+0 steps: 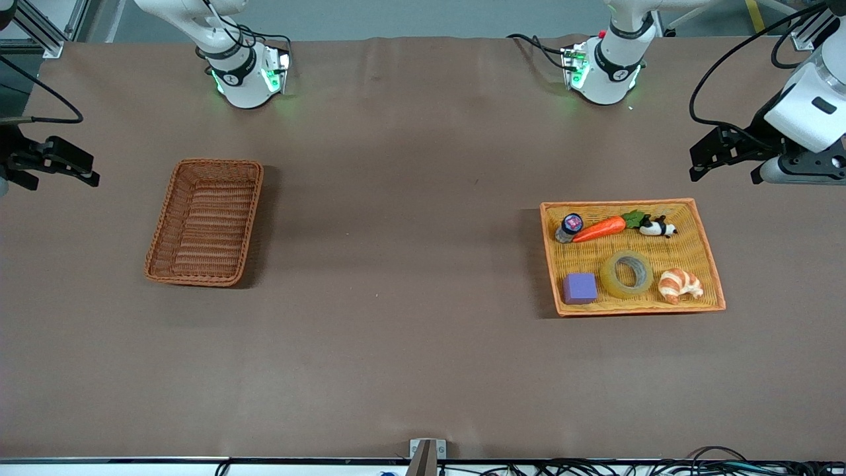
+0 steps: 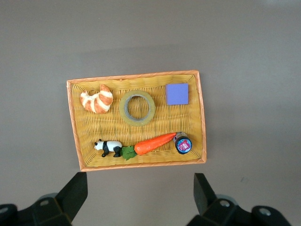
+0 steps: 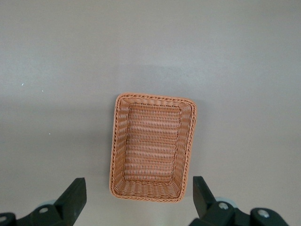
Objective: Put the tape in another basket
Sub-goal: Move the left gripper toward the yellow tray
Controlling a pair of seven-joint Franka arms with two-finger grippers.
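The tape, a yellowish ring, lies flat in the orange-yellow tray between a purple block and a croissant. It also shows in the left wrist view. The reddish-brown basket stands empty toward the right arm's end of the table and shows in the right wrist view. My left gripper is open and empty, high up by the tray's edge. My right gripper is open and empty, high up beside the basket.
The tray also holds a purple block, a croissant, a toy carrot, a small panda figure and a small jar. Brown table lies bare between basket and tray.
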